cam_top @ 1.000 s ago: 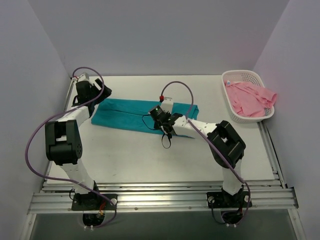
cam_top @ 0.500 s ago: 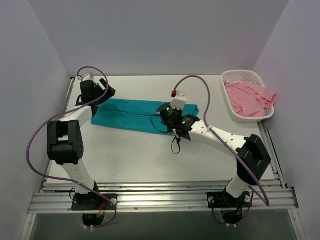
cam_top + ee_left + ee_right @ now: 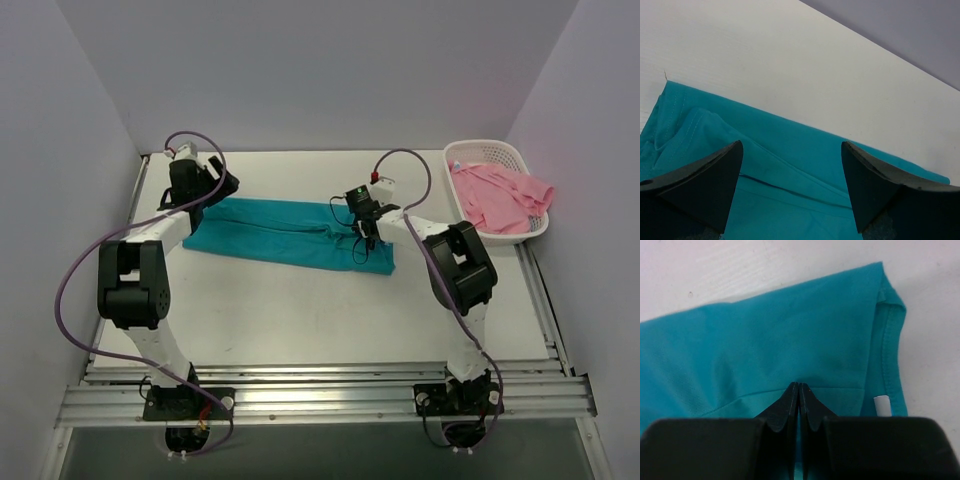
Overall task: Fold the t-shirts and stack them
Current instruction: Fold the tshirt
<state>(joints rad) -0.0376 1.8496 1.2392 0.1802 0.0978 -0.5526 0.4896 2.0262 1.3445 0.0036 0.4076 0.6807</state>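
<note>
Pink t-shirt (image 3: 497,197) in the basket (image 3: 490,238) shows only from the top camera.

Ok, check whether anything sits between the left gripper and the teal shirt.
Nothing visible does. The left gripper is poised open over the left end of the teal t-shirt. Its wrist view shows only teal cloth and bare table between the fingers. The basket stands far off at the right.

Two shirts: one teal shirt (image 3: 280,232), one pink shirt (image 3: 495,195). One white basket (image 3: 478,143). One white table (image 3: 300,310). Two arms: left arm (image 3: 125,280), right arm (image 3: 455,270). Two grippers, one on each arm: left gripper (image 3: 790,145), right gripper (image 3: 799,385).
</note>
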